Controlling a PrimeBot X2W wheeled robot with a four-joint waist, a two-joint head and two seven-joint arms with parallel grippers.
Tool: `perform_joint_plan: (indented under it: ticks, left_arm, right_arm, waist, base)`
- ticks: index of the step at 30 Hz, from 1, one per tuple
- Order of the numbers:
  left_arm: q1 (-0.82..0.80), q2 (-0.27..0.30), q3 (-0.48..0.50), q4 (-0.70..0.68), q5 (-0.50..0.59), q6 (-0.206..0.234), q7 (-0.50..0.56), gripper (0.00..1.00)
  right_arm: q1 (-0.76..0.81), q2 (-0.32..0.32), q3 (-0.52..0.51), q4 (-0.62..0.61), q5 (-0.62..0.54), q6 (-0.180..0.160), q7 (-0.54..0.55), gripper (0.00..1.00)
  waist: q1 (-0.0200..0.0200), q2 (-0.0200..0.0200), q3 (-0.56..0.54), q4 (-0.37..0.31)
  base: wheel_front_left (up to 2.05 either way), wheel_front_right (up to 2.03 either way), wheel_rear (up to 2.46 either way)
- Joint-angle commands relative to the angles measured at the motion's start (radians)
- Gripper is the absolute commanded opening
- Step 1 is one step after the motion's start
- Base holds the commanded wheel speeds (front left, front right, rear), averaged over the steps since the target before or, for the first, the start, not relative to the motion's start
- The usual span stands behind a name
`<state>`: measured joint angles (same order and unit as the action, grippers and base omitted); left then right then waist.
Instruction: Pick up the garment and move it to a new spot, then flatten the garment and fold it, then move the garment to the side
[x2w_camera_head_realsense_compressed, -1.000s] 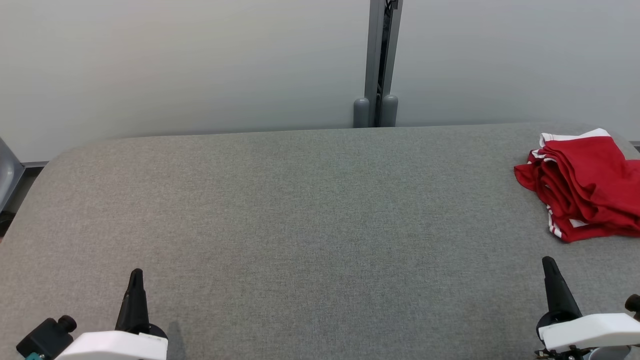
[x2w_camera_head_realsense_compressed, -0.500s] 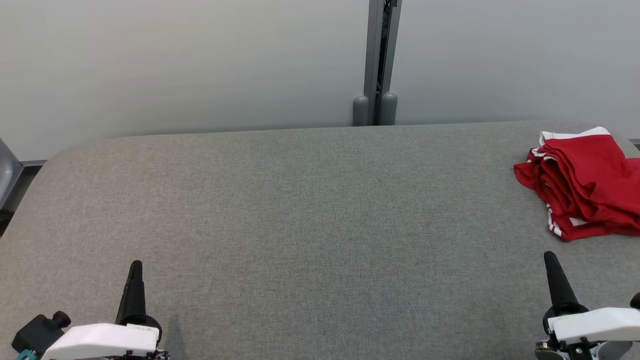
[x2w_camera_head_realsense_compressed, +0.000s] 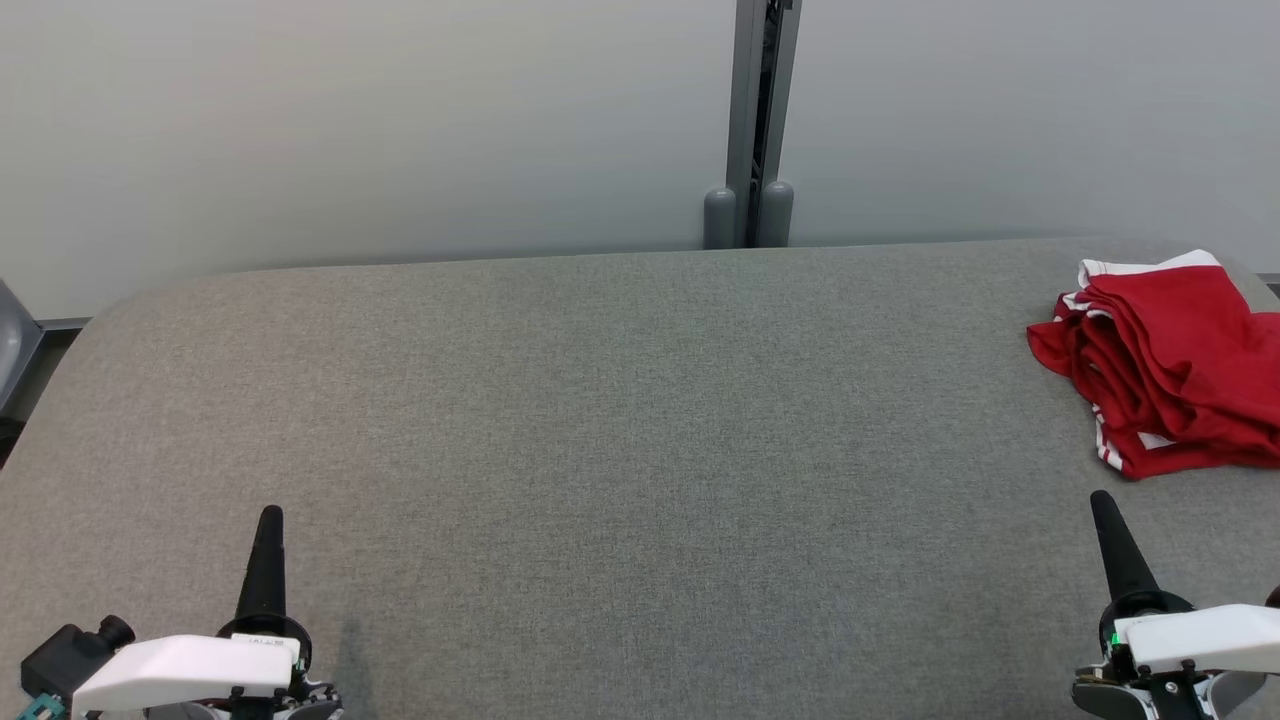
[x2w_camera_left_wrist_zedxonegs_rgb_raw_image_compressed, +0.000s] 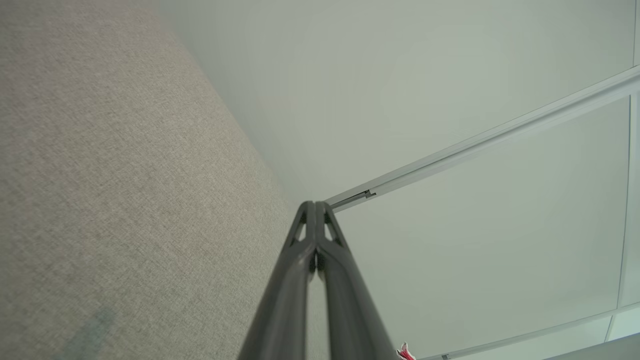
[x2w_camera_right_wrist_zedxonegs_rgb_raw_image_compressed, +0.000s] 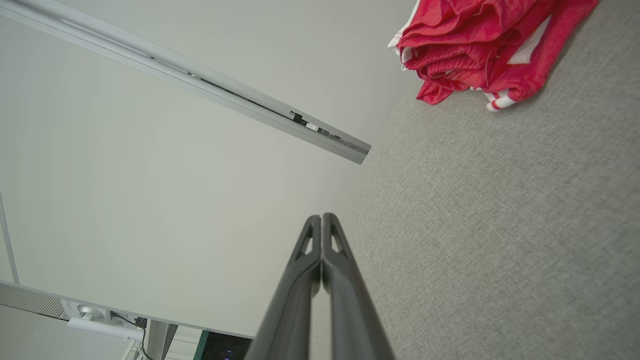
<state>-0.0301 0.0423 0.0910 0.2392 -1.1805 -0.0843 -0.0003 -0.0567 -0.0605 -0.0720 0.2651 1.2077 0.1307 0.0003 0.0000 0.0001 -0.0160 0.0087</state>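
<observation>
From the head camera I have my left gripper (x2w_camera_head_realsense_compressed: 270, 515) at seven o'clock. Its two long dark fingers are pressed together into a single spike with nothing between them, and the left wrist camera shows them meeting along their length. Under it, the grey woven fabric-covered table (x2w_camera_head_realsense_compressed: 640, 420) curves round a soft corner toward ten o'clock, and its left edge slants down to the frame's side at nine o'clock. From there a broad run of grey cloth surface stretches across the middle to the straight far edge at twelve o'clock. Behind that edge a grey metal upright post (x2w_camera_head_realsense_compressed: 752, 120) stands against the pale wall panel (x2w_camera_head_realsense_compressed: 350, 130). Between two and three o'clock the red garment with white trim (x2w_camera_head_realsense_compressed: 1170, 360) lies bunched in loose folds on the table. It sits close to the far-right rounded corner and is cut off by the frame's right side. My right gripper (x2w_camera_head_realsense_compressed: 1100, 497) sits at five o'clock, jaws closed tight on nothing. Its tip is near the garment's lower hem but not touching it.
</observation>
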Motion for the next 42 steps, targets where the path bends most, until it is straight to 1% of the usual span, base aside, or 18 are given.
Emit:
perform_joint_plan:
  ticks: [1,24,42]
  left_arm:
    - [-0.03,0.007,0.006,-0.006,-0.025,-0.008,0.007,0.0]
    - [-0.059,0.009,0.016,0.0,-0.233,-0.03,0.062,0.0]
    - [-0.077,0.01,0.022,0.004,-0.358,-0.042,0.096,0.0]
  right_arm:
    - [-0.023,-0.003,-0.006,-0.014,0.026,0.0,0.009,0.0]
    - [-0.041,0.004,-0.026,-0.019,0.219,0.0,0.064,0.0]
    - [-0.051,0.007,-0.037,-0.02,0.335,0.0,0.098,0.0]
  waist:
    - [0.0,-0.0001,0.0,0.0]
    - [0.0,-0.0001,0.009,-0.004]
    - [0.0,-0.0001,0.015,-0.007]
  base:
    - [0.0,0.0,0.0]
    - [0.0,0.0,0.0]
    - [0.0,0.0,0.0]
